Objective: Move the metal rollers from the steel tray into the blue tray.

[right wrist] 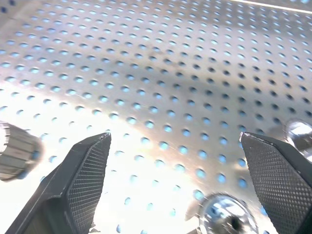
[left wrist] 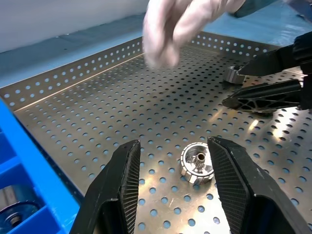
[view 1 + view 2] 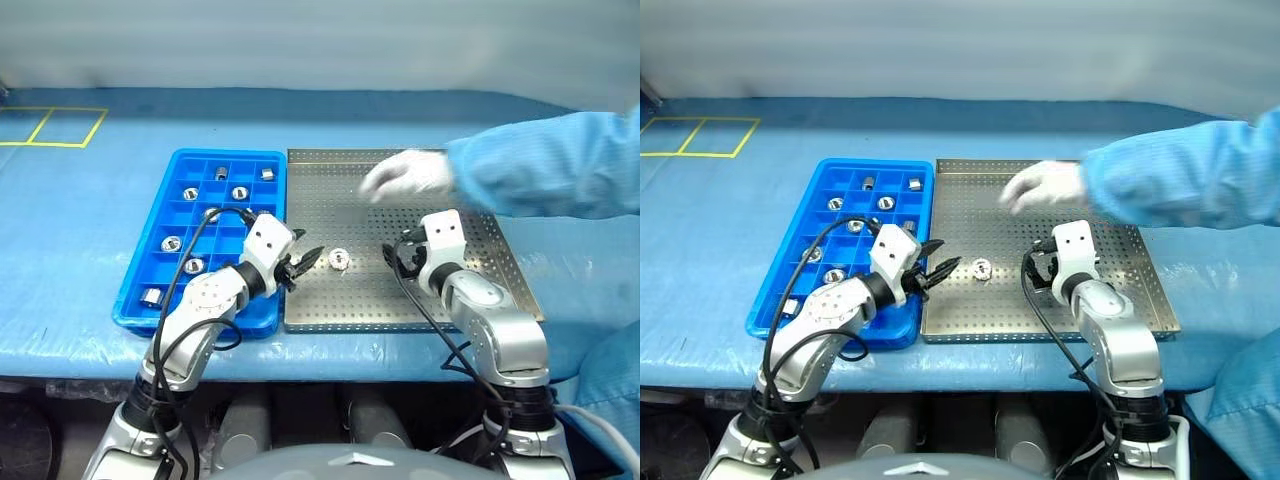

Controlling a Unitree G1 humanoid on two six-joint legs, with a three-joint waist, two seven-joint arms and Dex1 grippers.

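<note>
Blue tray (image 3: pixel 135 290), on my left: about eight rollers (image 3: pixel 240 193) already sorted into its compartments. Steel tray (image 3: pixel 500 285): a few left. My left gripper (image 2: pixel 173 161), fingers apart, has one roller (image 2: pixel 197 162) lying loose beyond them. Right gripper (image 1: pixel 175 185), fingers wide apart, with a roller (image 1: pixel 225 215) between, untouched.

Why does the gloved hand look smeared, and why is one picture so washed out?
Left wrist view: the person's gloved hand is motion-blurred, while the roller below stays crisp. Right wrist view: glare whitens the steel tray; nearby rollers look soft, out of focus.
</note>
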